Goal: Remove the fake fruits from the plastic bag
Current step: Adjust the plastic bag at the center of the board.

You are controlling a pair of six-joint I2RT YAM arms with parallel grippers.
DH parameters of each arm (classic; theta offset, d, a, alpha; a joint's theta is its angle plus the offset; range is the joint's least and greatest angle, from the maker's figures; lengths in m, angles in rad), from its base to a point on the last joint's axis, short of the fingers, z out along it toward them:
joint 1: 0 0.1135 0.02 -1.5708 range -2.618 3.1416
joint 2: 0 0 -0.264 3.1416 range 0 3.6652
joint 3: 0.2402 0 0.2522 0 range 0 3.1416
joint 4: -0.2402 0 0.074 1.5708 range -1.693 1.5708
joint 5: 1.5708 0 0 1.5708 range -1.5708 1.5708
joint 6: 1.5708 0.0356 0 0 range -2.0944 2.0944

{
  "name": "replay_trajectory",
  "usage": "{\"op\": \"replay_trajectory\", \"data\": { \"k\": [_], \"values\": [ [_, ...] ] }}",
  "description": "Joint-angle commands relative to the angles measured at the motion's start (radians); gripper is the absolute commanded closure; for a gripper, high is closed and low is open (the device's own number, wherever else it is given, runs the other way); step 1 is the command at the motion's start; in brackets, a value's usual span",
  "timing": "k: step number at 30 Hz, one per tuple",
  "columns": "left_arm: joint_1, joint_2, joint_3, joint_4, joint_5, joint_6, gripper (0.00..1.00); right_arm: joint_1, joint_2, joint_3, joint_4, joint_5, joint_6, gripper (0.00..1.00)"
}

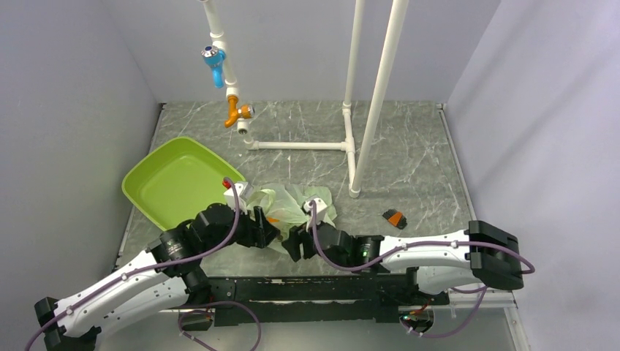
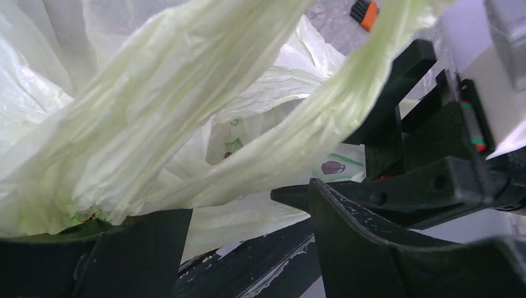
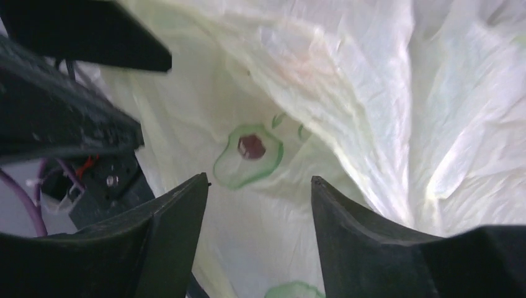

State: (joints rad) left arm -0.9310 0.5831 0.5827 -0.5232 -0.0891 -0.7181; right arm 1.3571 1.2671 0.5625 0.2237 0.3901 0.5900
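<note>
The pale-green plastic bag (image 1: 292,205) lies crumpled on the table between my two grippers. The fake fruits are hidden inside it; only a small orange spot (image 1: 273,218) shows through the plastic. My left gripper (image 1: 265,228) is at the bag's left edge. In the left wrist view its jaws (image 2: 248,198) stand open, with the bag's stretched handles (image 2: 186,112) draped over the left finger. My right gripper (image 1: 296,243) is at the bag's near edge. In the right wrist view it is open (image 3: 258,180), with printed bag plastic (image 3: 248,149) right in front of the fingertips.
A rigid lime-green tray (image 1: 157,183) stands tilted at the left, behind my left arm. A small orange-black block (image 1: 395,218) lies to the right of the bag. A white pipe frame (image 1: 351,146) with a blue and an orange tap stands at the back.
</note>
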Motion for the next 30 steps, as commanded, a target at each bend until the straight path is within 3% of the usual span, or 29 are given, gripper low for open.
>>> {"op": "replay_trajectory", "data": {
  "k": [1, 5, 10, 14, 19, 25, 30],
  "values": [
    [-0.003, 0.013, 0.054, 0.065, 0.020, 0.006, 0.31, -0.041, -0.032, 0.070, -0.016, 0.110, -0.029, 0.38],
    [-0.003, -0.009, 0.026, 0.163, 0.078, -0.033, 0.41, -0.056, 0.000, 0.076, 0.023, 0.133, 0.010, 0.60],
    [-0.004, 0.038, 0.005, 0.207, 0.121, -0.052, 0.44, -0.089, 0.099, 0.143, 0.046, 0.178, -0.026, 0.66],
    [-0.006, 0.142, -0.002, 0.224, 0.093, -0.070, 0.37, -0.179, 0.145, 0.160, 0.093, 0.123, -0.041, 0.67],
    [-0.006, 0.220, -0.040, 0.117, -0.119, -0.142, 0.31, -0.269, 0.218, 0.189, 0.154, 0.102, -0.111, 0.67],
    [-0.007, 0.188, -0.202, 0.171, -0.077, -0.249, 0.33, -0.391, 0.383, 0.352, 0.147, 0.053, -0.229, 0.65],
    [-0.034, 0.126, -0.320, 0.224, -0.050, -0.324, 0.33, -0.424, 0.524, 0.529, 0.089, 0.134, -0.377, 0.64]
  ]
}}
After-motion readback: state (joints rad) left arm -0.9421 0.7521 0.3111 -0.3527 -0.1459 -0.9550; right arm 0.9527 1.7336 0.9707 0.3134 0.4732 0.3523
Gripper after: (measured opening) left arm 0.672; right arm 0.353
